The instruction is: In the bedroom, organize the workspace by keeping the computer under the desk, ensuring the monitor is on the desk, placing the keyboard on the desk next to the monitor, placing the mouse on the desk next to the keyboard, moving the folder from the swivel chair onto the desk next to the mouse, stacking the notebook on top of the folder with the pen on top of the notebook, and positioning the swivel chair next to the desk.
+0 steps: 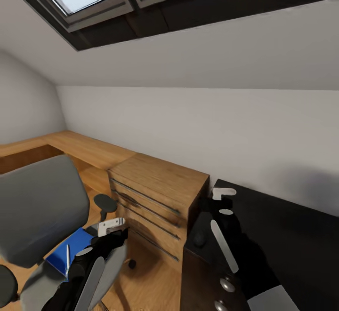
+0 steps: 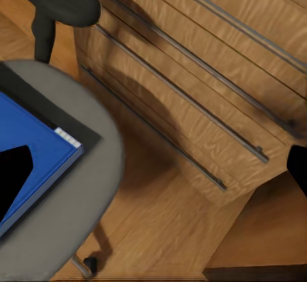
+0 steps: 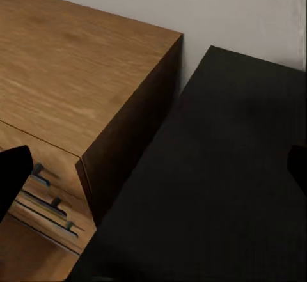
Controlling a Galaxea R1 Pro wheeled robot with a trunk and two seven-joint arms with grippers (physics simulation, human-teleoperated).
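Left hand (image 1: pixel 110 226) spread and empty, hovering high to the right of the blue folder (image 1: pixel 73 251) with white pen (image 1: pixel 68 259) on the swivel chair (image 1: pixel 37 207) seat, right hand (image 1: pixel 222 197) also spread, empty, over the black counter's (image 1: pixel 292 235) corner beside the wooden drawer chest (image 1: pixel 157 193).

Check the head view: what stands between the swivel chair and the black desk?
The wooden drawer chest stands between the swivel chair and the desk, its side close to the desk's edge. The left wrist view shows bare wood floor between chair seat and chest.
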